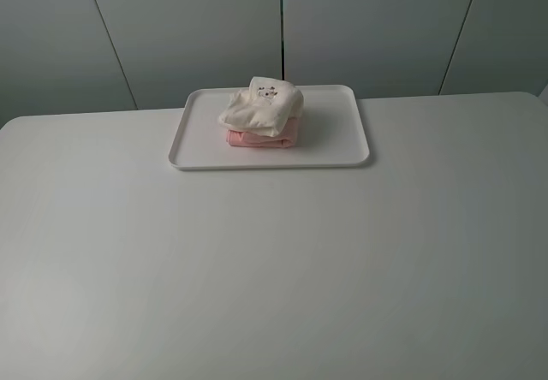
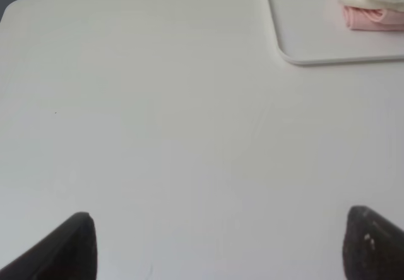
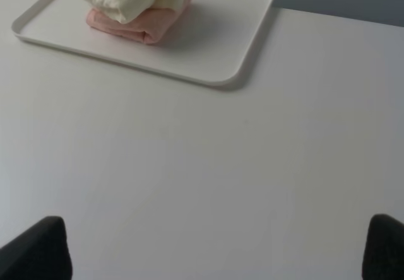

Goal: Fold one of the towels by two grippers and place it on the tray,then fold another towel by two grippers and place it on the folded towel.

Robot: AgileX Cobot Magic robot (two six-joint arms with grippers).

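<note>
The white tray (image 1: 342,153) is sitting at the far middle of the white table (image 1: 274,269), flat, rectangular, with rounded corners and a low rim. Both towels are lying on it, stacked just left of its centre. The pink towel (image 1: 257,139) is lying at the bottom, folded into a compact wad, its pale pink edge showing along the near side; in the right wrist view its folded layers (image 3: 136,29) are showing as soft rolls. The cream-white towel (image 1: 261,108) is resting on top of it, folded more loosely, bulging and overhanging the pink one on the left, with a small printed motif facing up near its far edge.

Neither gripper is appearing in the high view. In the left wrist view, the left gripper (image 2: 221,245) is hanging over bare table near the tray's left near corner (image 2: 297,56), its black fingers (image 2: 72,248) standing wide apart and holding nothing. The right gripper (image 3: 218,248) is hovering over bare table on the near right of the tray (image 3: 246,53), its fingers (image 3: 44,248) likewise spread wide and empty.
</note>
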